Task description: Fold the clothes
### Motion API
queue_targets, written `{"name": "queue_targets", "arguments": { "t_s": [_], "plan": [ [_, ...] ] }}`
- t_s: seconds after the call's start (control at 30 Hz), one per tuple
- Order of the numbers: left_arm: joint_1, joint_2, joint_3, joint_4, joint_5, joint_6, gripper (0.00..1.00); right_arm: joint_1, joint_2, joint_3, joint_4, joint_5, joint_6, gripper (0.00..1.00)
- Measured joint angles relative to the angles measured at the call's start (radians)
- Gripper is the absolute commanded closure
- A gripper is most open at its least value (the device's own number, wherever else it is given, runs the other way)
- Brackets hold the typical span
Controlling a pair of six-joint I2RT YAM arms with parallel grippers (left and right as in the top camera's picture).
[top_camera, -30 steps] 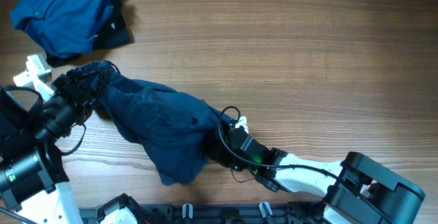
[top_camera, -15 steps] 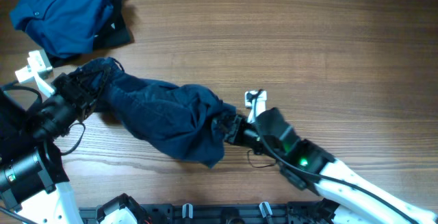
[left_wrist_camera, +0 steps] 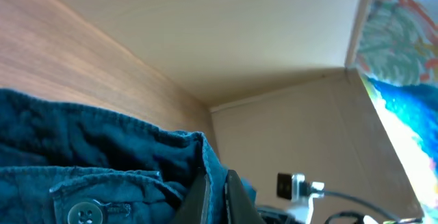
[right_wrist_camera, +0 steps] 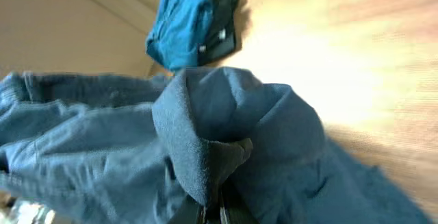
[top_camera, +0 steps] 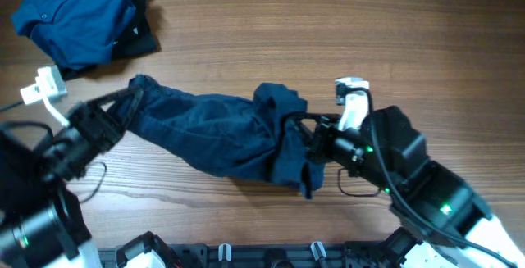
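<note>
While left fingers (top_camera: 117, 106) and right fingers (top_camera: 318, 139) clench its ends, the navy shorts (top_camera: 215, 130) stretch left to right.

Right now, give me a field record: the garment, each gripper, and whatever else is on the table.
garment: navy shorts, unfolded, stretched between both grippers over the table
left gripper: shut on the shorts' waistband end, near a button
right gripper: shut on a bunched fold at the shorts' other end
elsewhere: blue shirt, folded, at the far left corner on a black garment
status: shorts not yet laid flat
</note>
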Motion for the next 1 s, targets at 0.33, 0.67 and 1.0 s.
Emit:
{"name": "queue_targets", "arguments": {
  "t_s": [0.33,0.67,1.0],
  "plan": [
    [0.000,-0.074,0.061,0.006,0.017,-0.098,0.96,0.000,-0.006,0.190,-0.172,0.137,-0.029,0.96],
    [0.000,-0.098,0.063,-0.072,-0.240,-0.139,0.96,-0.043,0.021,0.216,-0.186,0.311,-0.029,0.96],
    [-0.028,0.139,0.063,-0.090,-0.498,-0.145,0.76,-0.221,0.344,0.225,-0.074,0.334,-0.033,0.96]
  ]
}}
